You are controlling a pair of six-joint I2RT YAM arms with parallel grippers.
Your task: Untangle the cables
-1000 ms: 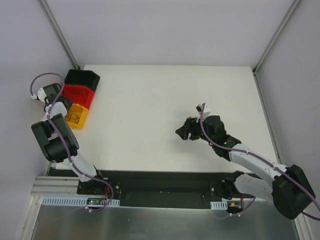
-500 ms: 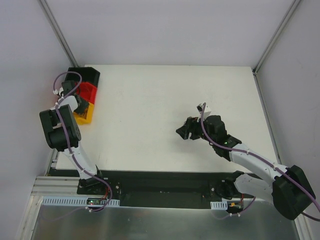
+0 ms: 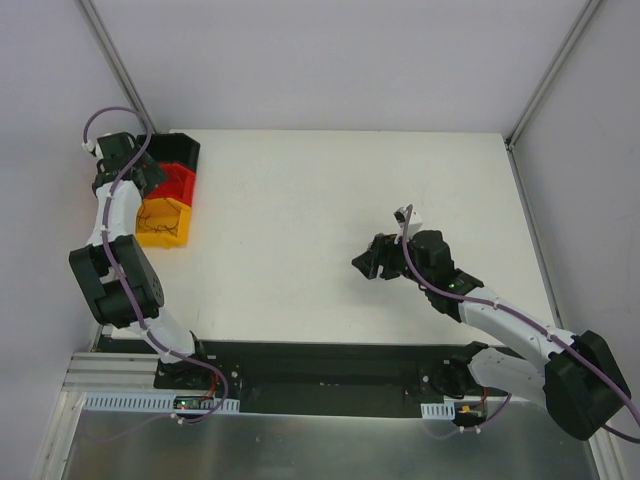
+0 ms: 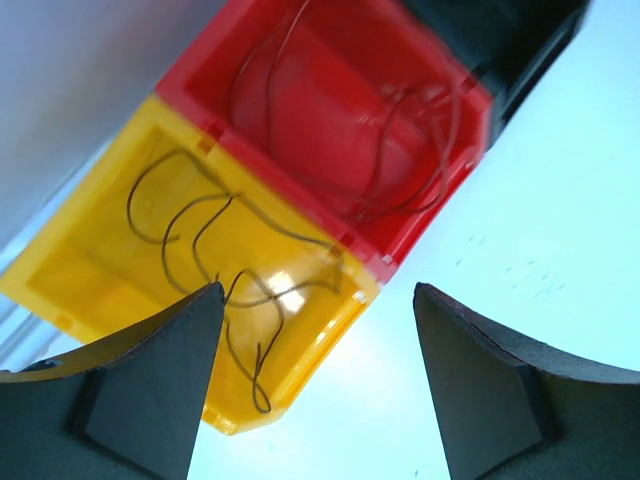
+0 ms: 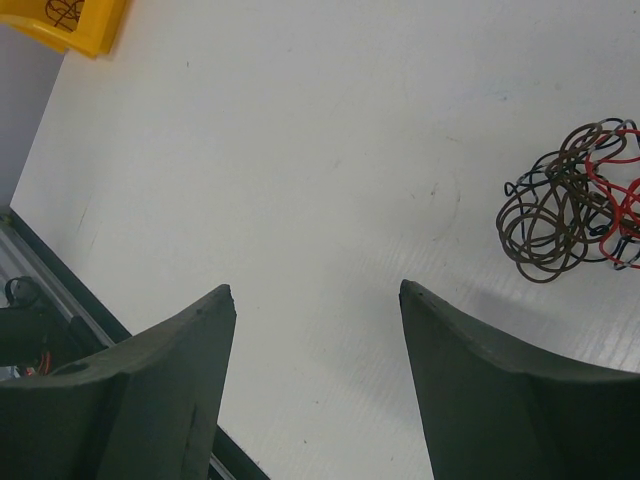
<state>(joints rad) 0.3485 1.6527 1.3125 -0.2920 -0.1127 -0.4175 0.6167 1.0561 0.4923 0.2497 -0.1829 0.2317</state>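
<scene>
A: Where are the cables?

B: The tangle (image 5: 572,200) lies on the table (image 5: 300,120), off to the side of the right gripper (image 5: 315,286) and not between its fingers. Under the left gripper (image 4: 317,290), one brown wire (image 4: 196,232) lies in the yellow bin (image 4: 90,260) and one dark wire (image 4: 452,130) in the red bin (image 4: 200,75).

A: And the fingers?

B: Both pairs stand wide apart and hold nothing.

A: How will the tangle handle?

B: I think it is very light and soft. The wires are thin, so they may slip from the pads, and a pull on one could drag the whole clump. I would pinch an outer brown loop where it stands free, and hold the rest down with the other gripper.
</scene>
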